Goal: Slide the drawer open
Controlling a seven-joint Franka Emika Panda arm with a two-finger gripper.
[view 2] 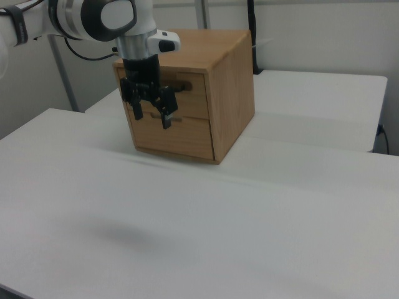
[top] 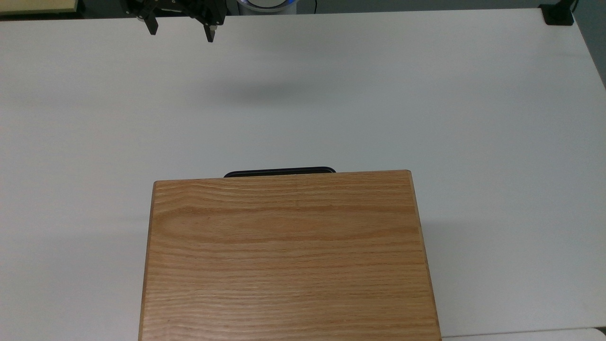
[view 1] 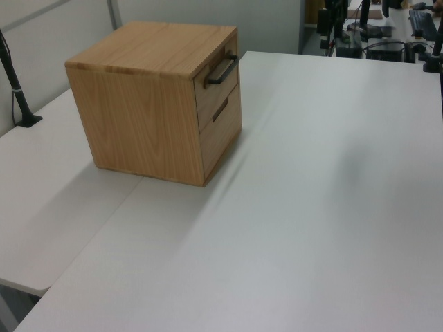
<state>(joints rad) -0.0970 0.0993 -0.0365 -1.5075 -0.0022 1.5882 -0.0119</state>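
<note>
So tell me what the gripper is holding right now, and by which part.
Nothing. The black two-finger gripper hangs with jaws open and empty, far from the light wooden drawer's long black bar handle.

One cabinet (view 1: 154, 97), two drawers (view 1: 216, 84), one handle (view 1: 221, 70), one pincer (view 2: 151, 116).

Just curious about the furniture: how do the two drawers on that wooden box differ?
The upper drawer carries a long black bar handle that sticks out; the lower drawer has only a recessed slot. The upper front looks about as tall as the lower one. Both are shut, flush and of the same oak-coloured wood.
</note>
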